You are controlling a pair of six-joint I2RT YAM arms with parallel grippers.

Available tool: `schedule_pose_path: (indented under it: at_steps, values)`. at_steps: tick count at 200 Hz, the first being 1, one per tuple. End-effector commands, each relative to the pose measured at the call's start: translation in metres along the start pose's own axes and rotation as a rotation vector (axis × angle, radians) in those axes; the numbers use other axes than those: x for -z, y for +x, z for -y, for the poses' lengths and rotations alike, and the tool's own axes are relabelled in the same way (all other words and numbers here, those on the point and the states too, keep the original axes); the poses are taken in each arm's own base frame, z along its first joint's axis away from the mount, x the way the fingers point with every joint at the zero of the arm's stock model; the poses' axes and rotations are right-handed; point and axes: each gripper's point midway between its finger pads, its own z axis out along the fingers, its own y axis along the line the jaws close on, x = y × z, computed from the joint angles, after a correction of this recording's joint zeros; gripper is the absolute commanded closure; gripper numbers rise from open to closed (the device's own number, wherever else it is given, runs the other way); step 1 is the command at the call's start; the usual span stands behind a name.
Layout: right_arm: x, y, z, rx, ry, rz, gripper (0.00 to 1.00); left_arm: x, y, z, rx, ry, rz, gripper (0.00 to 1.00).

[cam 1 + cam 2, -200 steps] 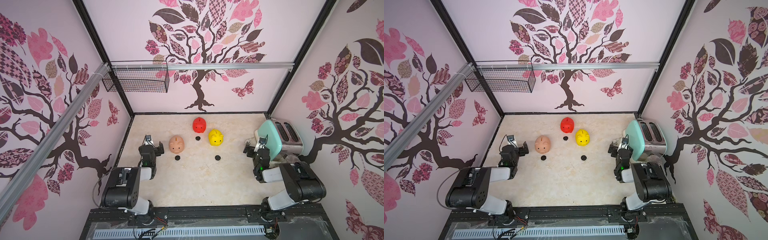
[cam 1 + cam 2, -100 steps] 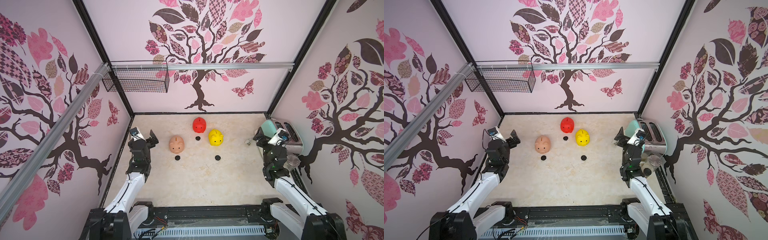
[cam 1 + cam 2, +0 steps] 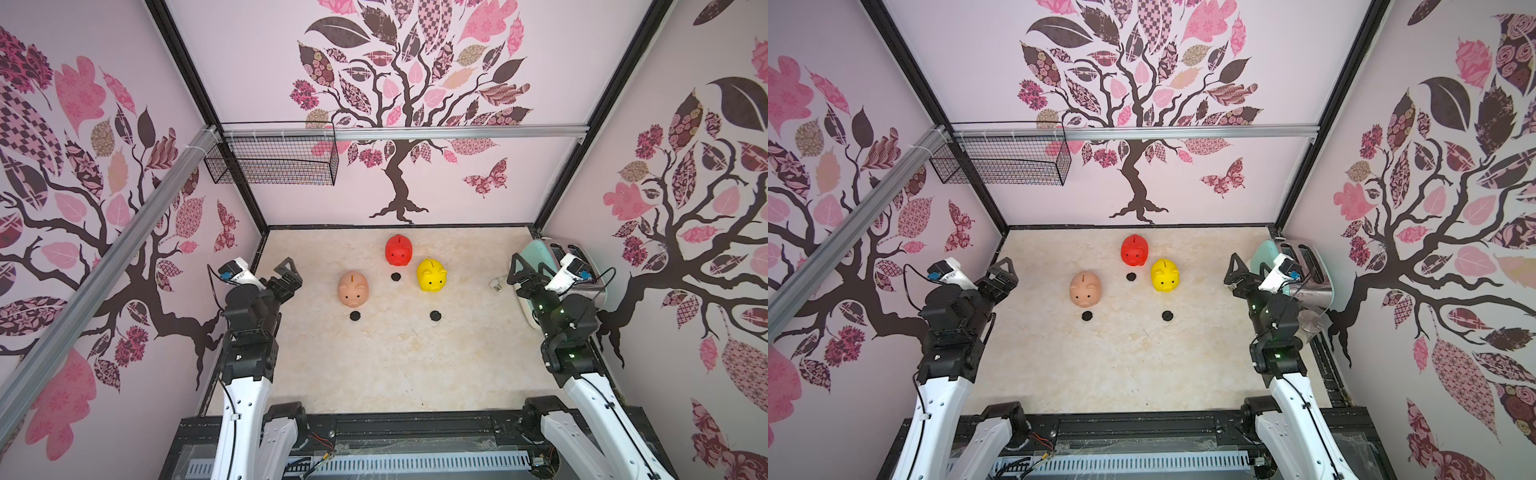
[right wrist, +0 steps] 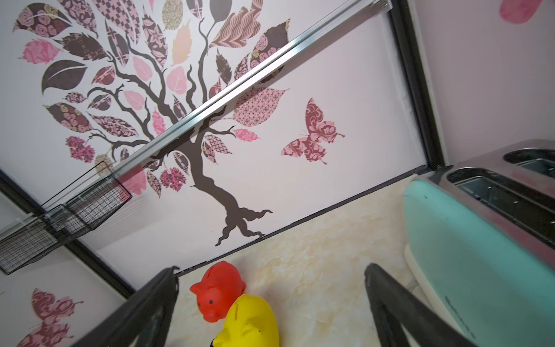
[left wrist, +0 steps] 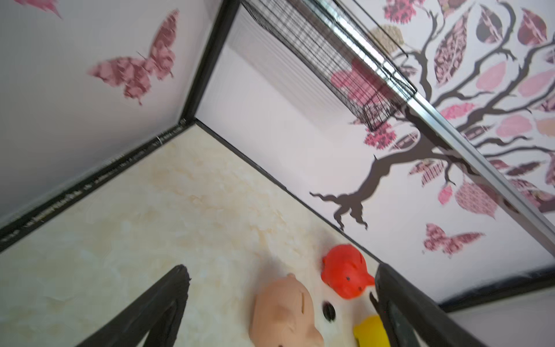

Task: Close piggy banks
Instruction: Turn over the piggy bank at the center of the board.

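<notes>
Tabletop (image 3: 374, 365), cream marble look, fills the cell floor. Left arm (image 3: 249, 332) + right arm (image 3: 565, 332) are raised at the table's sides, well apart from everything lying on it. Mint-green toaster (image 4: 450, 255) at far right edge, just beside right arm. Black wire basket (image 3: 274, 160) hangs on back wall (image 3: 457, 187), left side.

Left gripper (image 5: 280, 267): jaws spread wide, nothing btw them. Right gripper (image 4: 271, 267): same, spread wide, empty, toaster close on its outer side.

Red pig (image 3: 398, 250) sits farthest back. Yellow pig (image 3: 431, 275) is just beside it, nearer + to the right; can't tell if touching. Peach pig (image 3: 353, 288) is apart, to the left. All 3 piggy banks are upright on their feet, coin slots up, mid-to-far table. Belly holes not visible, pigs stand on them.

Peach-side plug (image 3: 355, 316), black, round, lies just in front of peach pig. Middle plug (image 3: 395, 276) lies just in front of red pig, btw peach + yellow. Yellow-side plug (image 3: 435, 316) lies near front of yellow pig.

Step, my read: very start, approach phase, no pig closed yet, all plugs out. Next move prob needs one arm to tip + hold a pig belly-up. The other then pinches a plug off the table and presses it into the hole. Plugs are low + thin, so jaws must come right down to the surface. Peach pig looks closest for left arm, yellow for right.
</notes>
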Motion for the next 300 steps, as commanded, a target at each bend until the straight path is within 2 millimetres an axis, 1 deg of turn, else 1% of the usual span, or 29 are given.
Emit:
schedule_pose_path:
  at_steps: [1, 22, 45, 61, 70, 80, 96, 104, 120, 126, 147, 165, 194, 218, 255, 271, 300]
  values:
    - [0.001, 0.018, -0.029, -0.095, -0.151, -0.135, 0.01, 0.008, 0.055, 0.012, -0.015, 0.086, -0.306, 0.02]
    - [-0.003, 0.037, -0.043, -0.189, -0.198, -0.242, 0.00, 0.012, 0.072, 0.006, -0.039, 0.068, -0.397, 0.03]
    - [-0.005, 0.064, -0.074, -0.234, -0.283, -0.400, 0.00, 0.007, 0.089, 0.007, -0.018, 0.111, -0.460, 0.05]
    - [-0.003, 0.088, -0.096, -0.284, -0.322, -0.501, 0.00, 0.001, 0.102, 0.007, 0.006, 0.135, -0.506, 0.07]
    - [-0.003, 0.106, -0.106, -0.337, -0.330, -0.551, 0.01, -0.004, 0.108, 0.005, 0.020, 0.136, -0.528, 0.08]
    - [0.000, 0.126, -0.120, -0.375, -0.359, -0.598, 0.00, -0.007, 0.113, 0.002, 0.031, 0.128, -0.547, 0.09]
    - [0.002, 0.154, -0.148, -0.359, -0.403, -0.686, 0.01, -0.013, 0.119, 0.004, 0.067, 0.144, -0.568, 0.11]
    - [0.001, 0.166, -0.159, -0.345, -0.413, -0.725, 0.00, -0.017, 0.121, 0.005, 0.091, 0.154, -0.568, 0.12]
    - [-0.005, 0.188, -0.175, -0.344, -0.420, -0.794, 0.00, -0.022, 0.125, 0.007, 0.111, 0.164, -0.570, 0.13]
    - [-0.007, 0.198, -0.178, -0.352, -0.417, -0.819, 0.00, -0.023, 0.126, 0.006, 0.113, 0.158, -0.570, 0.13]
    - [-0.019, 0.219, -0.185, -0.379, -0.402, -0.863, 0.02, -0.030, 0.130, 0.003, 0.108, 0.125, -0.577, 0.14]
    - [-0.029, 0.232, -0.195, -0.383, -0.399, -0.888, 0.03, -0.036, 0.135, 0.002, 0.106, 0.109, -0.596, 0.15]
    - [-0.036, 0.259, -0.212, -0.355, -0.386, -0.929, 0.03, -0.047, 0.145, -0.005, 0.110, 0.079, -0.614, 0.16]
    - [-0.043, 0.286, -0.218, -0.324, -0.354, -0.963, 0.04, -0.059, 0.151, -0.013, 0.132, 0.045, -0.604, 0.17]
    - [-0.056, 0.320, -0.232, -0.244, -0.333, -1.004, 0.06, -0.076, 0.152, -0.013, 0.158, 0.051, -0.569, 0.18]
    - [-0.063, 0.331, -0.236, -0.232, -0.332, -1.017, 0.06, -0.082, 0.153, -0.014, 0.169, 0.055, -0.558, 0.17]
    - [-0.072, 0.351, -0.237, -0.218, -0.316, -1.036, 0.07, -0.087, 0.157, -0.016, 0.173, 0.060, -0.563, 0.17]
